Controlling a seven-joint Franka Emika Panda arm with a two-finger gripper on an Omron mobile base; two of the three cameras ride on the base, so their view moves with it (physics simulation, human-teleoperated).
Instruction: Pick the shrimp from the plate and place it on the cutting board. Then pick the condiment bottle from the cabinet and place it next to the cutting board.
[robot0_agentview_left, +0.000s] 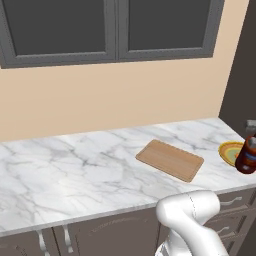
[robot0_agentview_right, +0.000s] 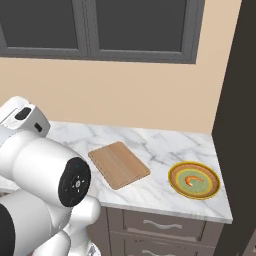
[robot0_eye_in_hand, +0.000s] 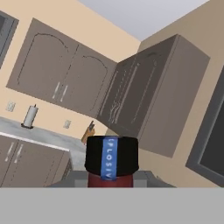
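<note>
Already gripped in the claw (robot0_eye_in_hand: 111, 181): dark reddish-brown black-capped condiment bottle (robot0_agentview_left: 247, 156). Orange shrimp (robot0_agentview_right: 193, 180) sits on ochre-rimmed plate (robot0_agentview_right: 176, 185). Next: lower bottle beside wooden cutting board (robot0_agentview_left: 170, 159), 3 o'clock.

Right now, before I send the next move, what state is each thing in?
Shrimp: still lying on the plate, not yet moved.
Plate: flat on the counter, right of the board.
Cutting board: flat on the counter, nothing on it.
Condiment bottle: upright, cap on, gripped and held in the air in front of the counter.
Gripper: shut on the bottle.
</note>
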